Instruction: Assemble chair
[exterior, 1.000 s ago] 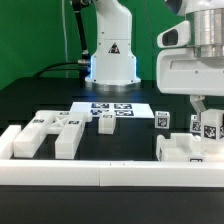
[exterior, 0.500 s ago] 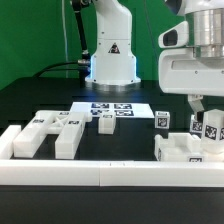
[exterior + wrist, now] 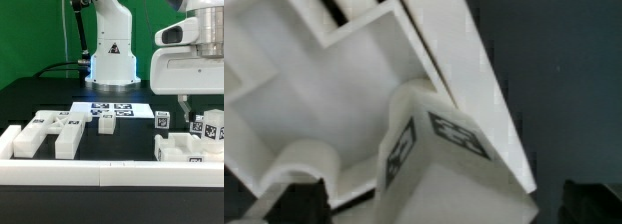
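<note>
The chair lies in loose white tagged parts. In the exterior view, a wide slotted part [image 3: 50, 131] lies at the left, a small block [image 3: 107, 122] and a tagged block [image 3: 162, 118] near the middle, and a large frame part [image 3: 185, 147] at the right with upright tagged pieces [image 3: 211, 128] on it. My gripper [image 3: 190, 106] hangs just above those right-hand pieces. In the wrist view its dark fingers [image 3: 274, 203] stand wide apart, open, over a tagged white piece [image 3: 446, 150] and the frame part [image 3: 313, 70]. I see no grip on anything.
The marker board [image 3: 115, 107] lies flat at the table's middle back. A long white rail [image 3: 100, 175] runs along the front edge. The robot's base [image 3: 110, 55] stands behind, before a green backdrop.
My gripper has opened wider. The parts have stayed in place.
</note>
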### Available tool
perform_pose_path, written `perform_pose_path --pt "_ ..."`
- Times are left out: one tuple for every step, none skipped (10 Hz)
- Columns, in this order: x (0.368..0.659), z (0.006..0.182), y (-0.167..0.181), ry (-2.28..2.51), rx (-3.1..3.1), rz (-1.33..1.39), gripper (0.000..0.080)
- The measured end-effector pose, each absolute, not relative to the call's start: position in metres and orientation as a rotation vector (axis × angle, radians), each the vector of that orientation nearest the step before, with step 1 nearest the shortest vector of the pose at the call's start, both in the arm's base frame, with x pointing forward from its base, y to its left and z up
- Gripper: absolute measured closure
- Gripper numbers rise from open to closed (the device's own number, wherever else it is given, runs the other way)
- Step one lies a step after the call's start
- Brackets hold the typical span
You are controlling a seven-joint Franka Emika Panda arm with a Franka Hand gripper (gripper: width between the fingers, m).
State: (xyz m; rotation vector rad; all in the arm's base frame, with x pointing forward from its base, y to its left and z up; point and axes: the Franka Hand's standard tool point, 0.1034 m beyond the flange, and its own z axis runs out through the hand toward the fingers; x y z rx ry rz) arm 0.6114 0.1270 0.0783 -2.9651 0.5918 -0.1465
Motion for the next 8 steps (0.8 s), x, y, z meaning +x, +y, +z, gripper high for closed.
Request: perform_pose_path --pt "0.6112 0.0777 0.1273 0.397 -3.007 -0.157 0.0150" --pt "0.6111 0.0776 0.1275 0.272 -3.026 -0.162 0.0150" --pt "0.6107 0.0775 0.1275 0.168 -3.038 -0.162 0.0150" --pt "0.6113 0.0779 0.1261 -0.044 -3.059 -0.166 0.0150" --pt "0.6116 0.0782 0.1264 -0.100 -3.061 -0.169 0.0150" --pt "0.6115 0.0783 0.1270 -0.221 -3.071 -0.175 0.0150" --pt "0.6112 0.0783 0.1286 -0.266 -3.073 -0.176 0.0150" --pt "0.6113 0.0783 0.1283 -0.388 -3.072 -0.180 0.0150"
